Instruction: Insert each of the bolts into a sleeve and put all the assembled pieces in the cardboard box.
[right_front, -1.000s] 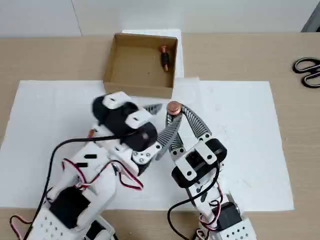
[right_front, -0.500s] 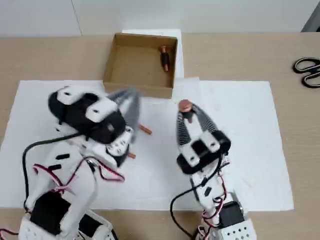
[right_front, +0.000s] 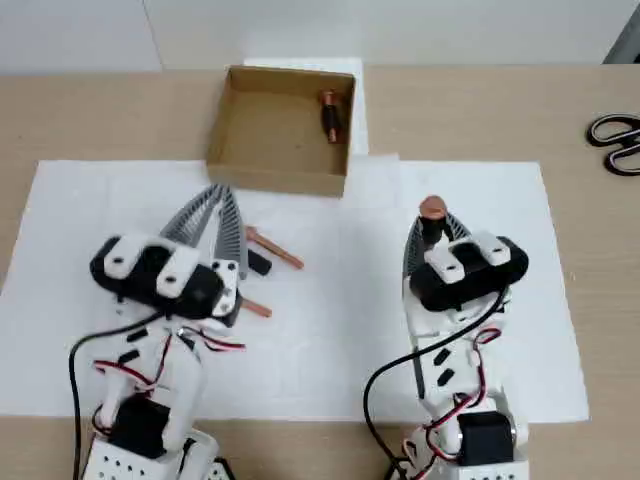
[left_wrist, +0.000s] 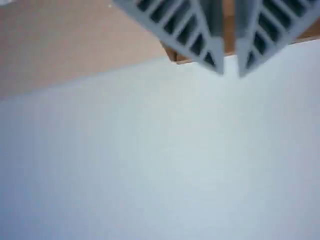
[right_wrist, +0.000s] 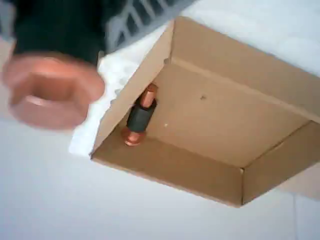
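High view: left claw (right_front: 219, 193) nearly closed, empty, beside loose bolts (right_front: 275, 248) at the middle of the paper (right_front: 490, 320); right claw (right_front: 434, 221) grips a sleeved bolt (right_front: 432, 208). Right wrist view looks into the box (right_wrist: 225, 115) by the far edge of the table (right_front: 480, 110), one piece (right_wrist: 138, 118) inside.

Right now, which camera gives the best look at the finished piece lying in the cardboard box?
The right wrist view: the assembled piece lies close by, copper bolt through black sleeve, against a wall of the cardboard box. The high view shows it small, by the box's right wall.
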